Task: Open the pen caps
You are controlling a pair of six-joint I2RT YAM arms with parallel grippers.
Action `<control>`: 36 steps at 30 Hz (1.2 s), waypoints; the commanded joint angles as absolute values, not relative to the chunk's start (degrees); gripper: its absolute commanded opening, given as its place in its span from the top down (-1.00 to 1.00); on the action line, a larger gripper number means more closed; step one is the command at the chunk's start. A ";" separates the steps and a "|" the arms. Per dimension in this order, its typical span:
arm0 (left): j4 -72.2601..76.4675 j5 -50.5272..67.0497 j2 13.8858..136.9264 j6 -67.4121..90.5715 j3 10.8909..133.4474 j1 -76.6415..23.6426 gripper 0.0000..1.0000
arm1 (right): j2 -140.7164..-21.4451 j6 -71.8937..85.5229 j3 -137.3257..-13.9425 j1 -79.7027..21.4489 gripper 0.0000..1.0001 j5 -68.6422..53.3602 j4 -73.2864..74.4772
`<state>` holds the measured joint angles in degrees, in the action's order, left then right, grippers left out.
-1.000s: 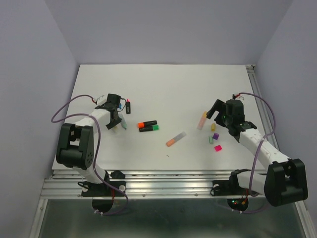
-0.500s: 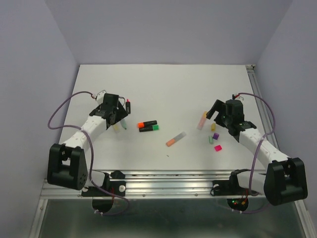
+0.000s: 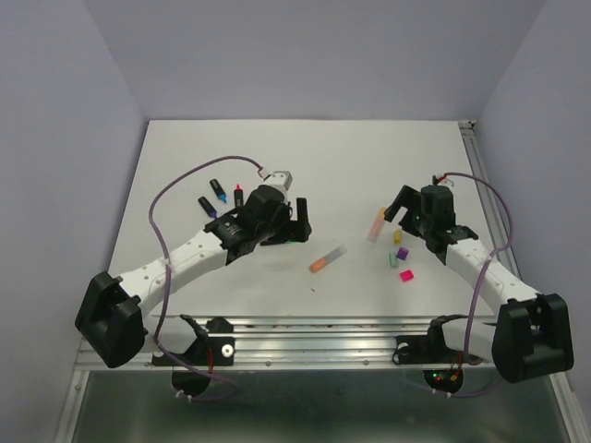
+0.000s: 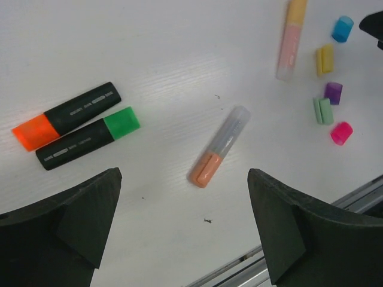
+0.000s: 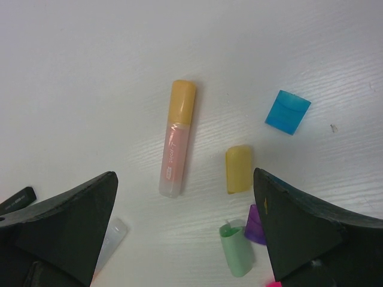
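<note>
My left gripper (image 3: 284,224) hangs open over two black highlighters, one with an orange cap (image 4: 35,131) and one with a green cap (image 4: 122,121). Ahead of it lies a clear pen with a peach cap (image 4: 206,170). My right gripper (image 3: 406,217) is open above a pink pen with a yellow-orange cap (image 5: 176,140). Loose pen caps lie round it: cyan (image 5: 288,112), yellow (image 5: 239,169), green (image 5: 237,250), purple (image 5: 256,224), and a pink one (image 3: 406,275) nearer the front. Nothing sits between either pair of fingers.
Three short pens (image 3: 220,194) lie together at the back left of the white table. A metal rail (image 3: 314,332) runs along the near edge, and another rail (image 3: 480,166) lines the right side. Lilac walls close in the table.
My left gripper opened, left the pens at the back left and swung right to above the orange- and green-capped highlighters. The right arm has not moved.
</note>
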<state>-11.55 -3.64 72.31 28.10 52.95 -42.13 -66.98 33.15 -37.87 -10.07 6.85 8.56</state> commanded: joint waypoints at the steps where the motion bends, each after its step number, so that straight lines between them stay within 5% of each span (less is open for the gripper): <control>1: -7.21 0.45 77.06 24.26 54.31 -45.77 -0.98 | -65.65 31.99 -38.06 -9.58 -1.00 6.42 7.21; 12: -15.28 -8.52 100.53 18.46 74.08 -55.98 -0.98 | -66.00 32.08 -38.58 -9.49 -1.00 7.47 8.44; 21: -16.00 -5.89 107.92 17.75 76.82 -56.51 -0.96 | -66.45 32.08 -38.85 -9.58 -1.00 7.38 8.70; 36: -17.84 -7.21 113.11 18.63 77.78 -56.51 -0.44 | -66.71 31.99 -39.20 -9.58 -1.00 7.21 9.05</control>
<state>-16.32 -6.33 112.09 18.92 75.48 -56.51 -67.00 32.77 -37.87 -10.07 6.83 9.04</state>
